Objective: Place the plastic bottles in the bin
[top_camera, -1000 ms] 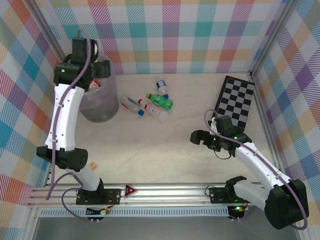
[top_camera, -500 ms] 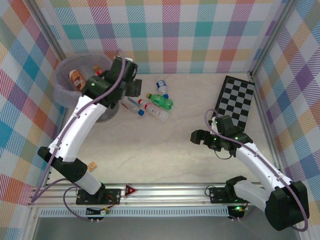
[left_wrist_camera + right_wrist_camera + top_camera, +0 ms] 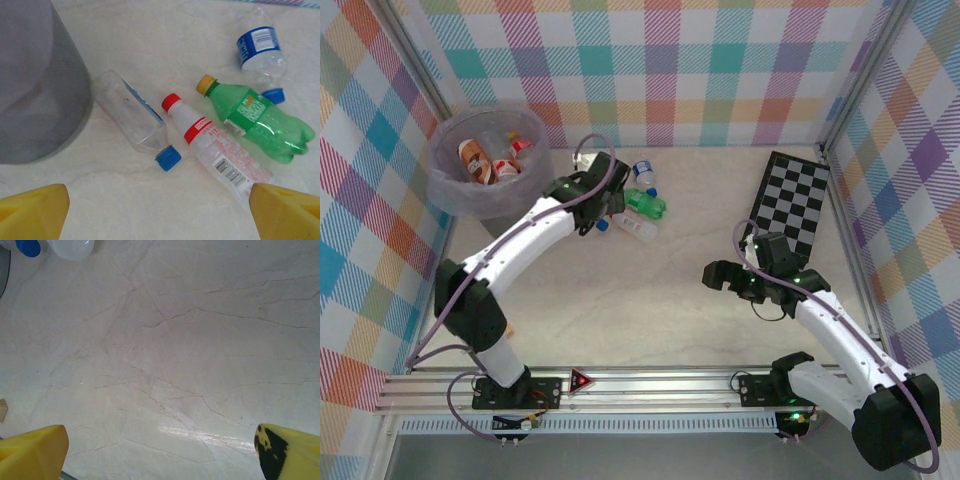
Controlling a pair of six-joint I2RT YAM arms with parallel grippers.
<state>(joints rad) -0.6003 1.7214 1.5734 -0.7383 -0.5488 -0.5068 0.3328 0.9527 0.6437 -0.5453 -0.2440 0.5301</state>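
Observation:
The bin (image 3: pixel 448 190) stands at the far left with an amber bottle (image 3: pixel 475 157) and a red-white labelled one (image 3: pixel 510 165) inside. Several plastic bottles lie on the table to its right: a clear one with a blue cap (image 3: pixel 132 117), a red-capped labelled one (image 3: pixel 215 150), a green one (image 3: pixel 260 120) and a short blue-labelled one (image 3: pixel 260 55). My left gripper (image 3: pixel 608 207) hovers open above this group, nothing between its yellow fingertips (image 3: pixel 35 210). My right gripper (image 3: pixel 715 275) is open over bare table at centre right, well apart from the bottles.
A black-and-white checkerboard (image 3: pixel 790 200) lies at the far right. A small tan block (image 3: pixel 505 328) sits near the left arm's base. Plaid walls enclose the table on three sides. The bin's grey wall (image 3: pixel 35 85) stands just left of the clear bottle.
My left arm has swung from above the bin rightward and down to the bottles on the table, its jaws wider. The bin's contents have come into sight. The right arm has not moved.

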